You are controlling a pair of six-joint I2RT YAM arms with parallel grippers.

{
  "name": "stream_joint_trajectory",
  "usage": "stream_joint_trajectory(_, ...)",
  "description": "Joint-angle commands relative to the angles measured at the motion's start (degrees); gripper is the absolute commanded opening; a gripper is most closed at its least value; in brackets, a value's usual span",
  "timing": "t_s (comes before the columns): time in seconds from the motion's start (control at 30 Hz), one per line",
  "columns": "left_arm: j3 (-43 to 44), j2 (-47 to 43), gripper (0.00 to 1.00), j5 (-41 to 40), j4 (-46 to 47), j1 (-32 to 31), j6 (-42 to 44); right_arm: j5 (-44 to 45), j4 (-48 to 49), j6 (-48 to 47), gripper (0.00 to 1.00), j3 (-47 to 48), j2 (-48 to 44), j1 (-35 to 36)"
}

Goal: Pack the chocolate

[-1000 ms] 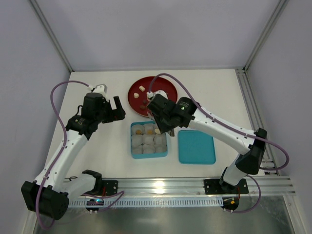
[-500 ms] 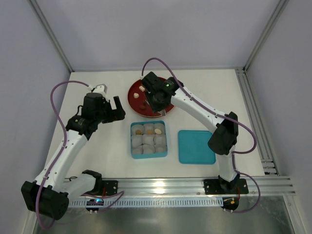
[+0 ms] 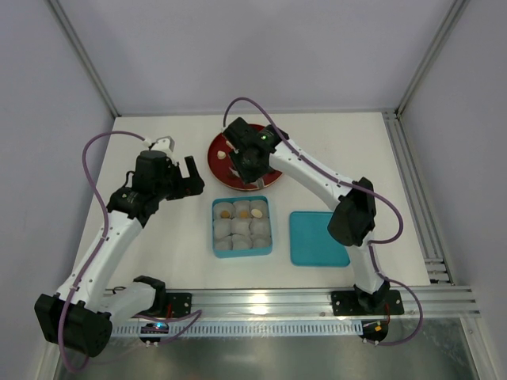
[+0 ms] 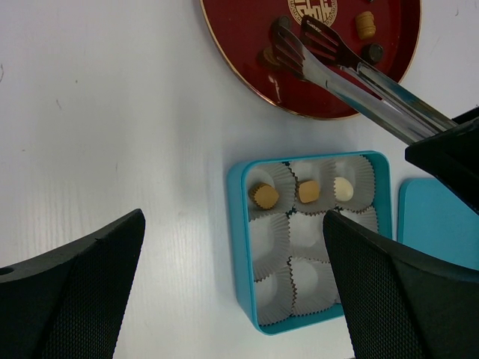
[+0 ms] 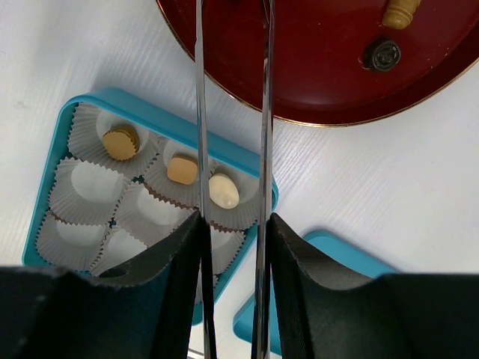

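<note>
Three pieces of chocolate lie in the back row of paper cups in the blue box (image 4: 238,247): two tan (image 4: 263,196) (image 5: 182,169) and one cream (image 5: 224,190). More pieces rest on the red plate (image 3: 215,158): a tan one (image 4: 365,24), a dark one (image 5: 382,54) and a brown one (image 4: 269,56) at the tong tips. My right gripper (image 5: 233,218) (image 3: 247,162) is shut on metal tongs (image 4: 359,78), whose slightly parted tips hover over the plate. My left gripper (image 4: 233,224) (image 3: 190,176) hangs open and empty above the bare table to the left of the box.
The box's other paper cups (image 4: 310,280) hold nothing. A blue lid (image 3: 318,237) lies flat to the right of the box. The enclosure walls stand at the back and both sides, and a metal rail (image 3: 261,301) runs along the near edge.
My right arm has swung from above the box back over the red plate, carrying the tongs. The left arm has not moved.
</note>
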Motion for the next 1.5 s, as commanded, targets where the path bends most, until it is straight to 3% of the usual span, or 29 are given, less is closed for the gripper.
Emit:
stream_joint_trajectory(0.0, -0.10, 0.06, 1.00, 1.70, 1.50, 0.28, -0.39, -0.75, 0.68, -1.09, 0.42, 2.06, -0.50, 0.08)
stream_joint_trajectory(1.47, 0.07, 0.24, 1.00, 1.26, 1.50, 0.28, -0.39, 0.57, -1.08, -2.93, 0.42, 4.96, 3.99, 0.52)
